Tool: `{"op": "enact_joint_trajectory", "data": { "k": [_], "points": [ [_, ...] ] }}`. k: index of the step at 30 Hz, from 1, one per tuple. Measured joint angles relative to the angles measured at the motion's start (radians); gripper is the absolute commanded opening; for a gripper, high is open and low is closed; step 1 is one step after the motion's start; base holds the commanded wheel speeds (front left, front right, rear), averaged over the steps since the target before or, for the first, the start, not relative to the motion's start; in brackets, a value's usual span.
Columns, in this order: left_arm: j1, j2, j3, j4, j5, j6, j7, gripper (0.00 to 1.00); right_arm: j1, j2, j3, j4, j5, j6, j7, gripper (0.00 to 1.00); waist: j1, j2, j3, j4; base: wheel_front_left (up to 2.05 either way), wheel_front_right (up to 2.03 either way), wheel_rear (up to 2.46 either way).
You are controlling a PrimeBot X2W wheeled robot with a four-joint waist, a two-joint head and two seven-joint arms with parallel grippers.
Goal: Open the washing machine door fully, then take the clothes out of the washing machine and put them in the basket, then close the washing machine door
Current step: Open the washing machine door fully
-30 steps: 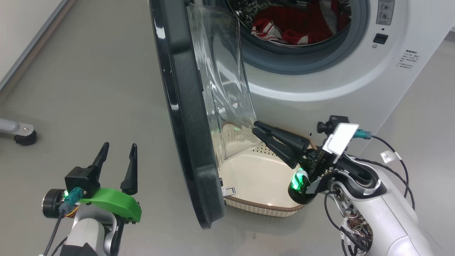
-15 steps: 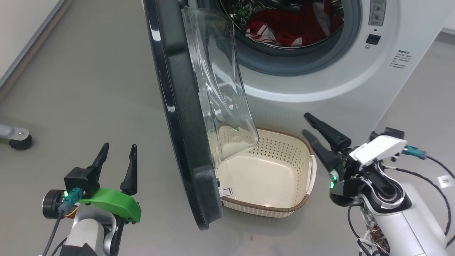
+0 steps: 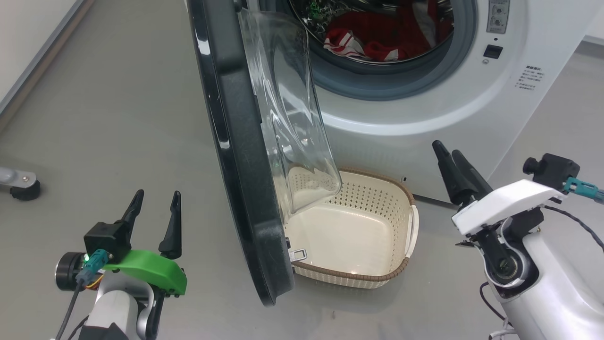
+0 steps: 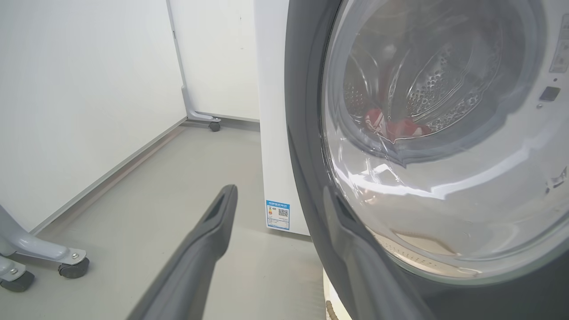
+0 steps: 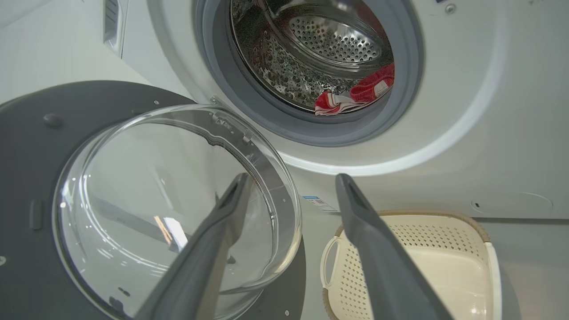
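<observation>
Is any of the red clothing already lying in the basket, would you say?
No, the basket is bare inside, and the clothes lie in the washing machine.

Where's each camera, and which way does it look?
Head view: on the head, looking down at washing machine door and basket; left gripper, right gripper show.
Left wrist view: on left arm, facing the door's outside; its fingers show.
Right wrist view: on right arm, facing the drum; its fingers show.
Shared: head and right wrist both see the clothes.
</observation>
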Motion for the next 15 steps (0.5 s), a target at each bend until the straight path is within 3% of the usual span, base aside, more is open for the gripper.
{"op": "enact_joint_trajectory", "data": {
  "k": [3,12,15],
  "points": [
    [0.000,0.000,0.000,0.000,0.000,0.000,0.000,1.00,-0.010,-0.032,0.054,-0.007,-0.143,0.000,-0.076,1.00,0.0000,0.0000,0.002,0.001,0.00,0.00,0.00],
    [0.000,-0.001,-0.001,0.001,0.000,0.000,0.000,1.00,-0.033,-0.055,0.103,0.055,-0.428,-0.003,-0.314,1.00,0.0000,0.0000,0.001,0.005,0.00,0.00,0.00],
    [0.000,-0.001,-0.001,0.001,0.000,0.000,0.000,1.00,-0.044,-0.060,0.111,0.087,-0.529,-0.055,-0.319,1.00,0.0000,0.0000,-0.001,0.008,0.00,0.00,0.00]
  ]
}}
